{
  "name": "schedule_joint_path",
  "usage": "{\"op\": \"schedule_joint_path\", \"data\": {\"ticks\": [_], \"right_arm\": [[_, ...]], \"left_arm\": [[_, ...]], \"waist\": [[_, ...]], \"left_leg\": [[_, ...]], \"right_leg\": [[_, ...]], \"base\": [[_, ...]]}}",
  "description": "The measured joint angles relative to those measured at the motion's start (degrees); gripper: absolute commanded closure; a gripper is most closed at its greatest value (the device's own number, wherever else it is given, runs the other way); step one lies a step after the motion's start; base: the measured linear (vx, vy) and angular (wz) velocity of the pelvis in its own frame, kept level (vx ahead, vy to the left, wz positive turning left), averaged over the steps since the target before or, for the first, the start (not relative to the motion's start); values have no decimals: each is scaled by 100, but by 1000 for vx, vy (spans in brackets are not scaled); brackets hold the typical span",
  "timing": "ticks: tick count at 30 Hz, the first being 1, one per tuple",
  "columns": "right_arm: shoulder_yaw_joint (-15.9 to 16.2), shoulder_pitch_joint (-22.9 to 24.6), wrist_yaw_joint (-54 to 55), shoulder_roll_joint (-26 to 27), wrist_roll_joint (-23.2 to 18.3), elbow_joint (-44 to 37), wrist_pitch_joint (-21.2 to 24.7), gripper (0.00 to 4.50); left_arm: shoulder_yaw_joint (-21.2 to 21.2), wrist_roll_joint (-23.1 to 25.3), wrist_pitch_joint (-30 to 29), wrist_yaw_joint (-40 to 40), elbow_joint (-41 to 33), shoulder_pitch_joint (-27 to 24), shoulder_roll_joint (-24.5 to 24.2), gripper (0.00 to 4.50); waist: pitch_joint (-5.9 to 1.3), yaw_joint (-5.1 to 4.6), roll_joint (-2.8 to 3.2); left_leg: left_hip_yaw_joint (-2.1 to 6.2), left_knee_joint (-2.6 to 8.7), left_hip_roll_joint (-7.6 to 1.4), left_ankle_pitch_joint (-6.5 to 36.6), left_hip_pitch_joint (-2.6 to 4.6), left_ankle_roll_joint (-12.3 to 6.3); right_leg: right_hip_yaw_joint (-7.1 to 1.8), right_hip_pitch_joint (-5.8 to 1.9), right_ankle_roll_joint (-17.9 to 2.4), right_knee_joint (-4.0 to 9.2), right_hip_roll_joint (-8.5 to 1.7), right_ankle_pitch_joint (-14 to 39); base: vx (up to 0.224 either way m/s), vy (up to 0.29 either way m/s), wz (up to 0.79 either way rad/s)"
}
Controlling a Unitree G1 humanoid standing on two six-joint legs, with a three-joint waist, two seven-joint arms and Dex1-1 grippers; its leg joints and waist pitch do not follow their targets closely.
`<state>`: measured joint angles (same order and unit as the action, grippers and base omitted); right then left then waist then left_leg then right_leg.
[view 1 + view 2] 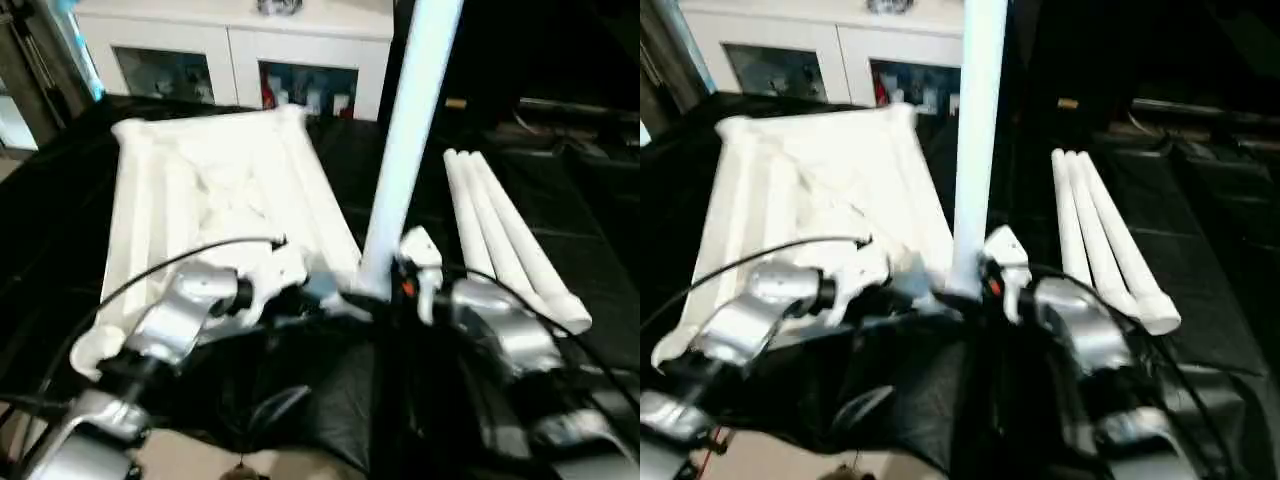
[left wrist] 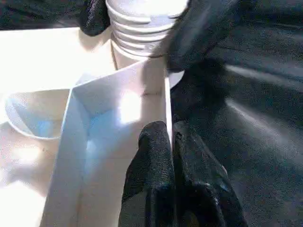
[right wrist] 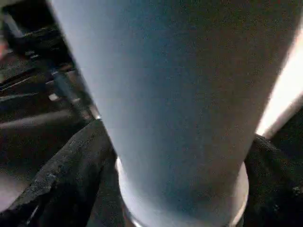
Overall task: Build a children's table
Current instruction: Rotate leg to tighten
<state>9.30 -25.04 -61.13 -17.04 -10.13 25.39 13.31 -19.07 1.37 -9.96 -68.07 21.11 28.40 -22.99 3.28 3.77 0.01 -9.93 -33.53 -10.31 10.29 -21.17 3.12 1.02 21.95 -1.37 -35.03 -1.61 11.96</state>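
The white table top [image 1: 215, 190] lies upside down on black cloth, ribbed underside up. My left gripper [image 2: 170, 135] is shut on the thin rim wall [image 2: 166, 101] at the top's near right corner. Just beyond it, one white leg [image 1: 410, 130] stands upright over that corner's socket, its ridged lower end [image 2: 139, 26] showing in the left wrist view. My right gripper [image 1: 395, 285] is shut on the leg's lower part, with black fingers [image 3: 57, 189] on either side of the tube [image 3: 175, 118]. Three more white legs [image 1: 505, 240] lie side by side on the cloth to the right.
A white cabinet [image 1: 235, 50] with glass-fronted compartments stands behind the table top. Black cloth [image 1: 300, 400] covers the work surface and hangs over its near edge. Black cables run along both silver forearms.
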Motion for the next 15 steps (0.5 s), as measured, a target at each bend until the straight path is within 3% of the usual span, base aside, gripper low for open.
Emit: {"op": "schedule_joint_path", "data": {"ticks": [2,7,15], "right_arm": [[23,25,-146,-58,-69,-66,110,86],[116,74,-314,-162,-103,-240,298,152],[-1,42,316,124,5,-127,334,167]], "left_arm": [[-14,-7,5,-133,-64,-33,-55,450],[-68,-53,5,-231,-169,-90,-119,450],[46,13,-77,108,-33,-75,27,450]], "waist": [[0,2,1],[0,7,0],[-1,-43,1]], "left_leg": [[0,0,0,0,-1,0],[-1,0,0,0,0,0],[-1,-10,1,-2,18,2]], "right_leg": [[0,0,0,1,0,0],[0,0,0,0,0,0],[-3,-11,0,-13,-1,-1]], "base": [[0,0,0],[0,0,0],[0,0,0]]}}
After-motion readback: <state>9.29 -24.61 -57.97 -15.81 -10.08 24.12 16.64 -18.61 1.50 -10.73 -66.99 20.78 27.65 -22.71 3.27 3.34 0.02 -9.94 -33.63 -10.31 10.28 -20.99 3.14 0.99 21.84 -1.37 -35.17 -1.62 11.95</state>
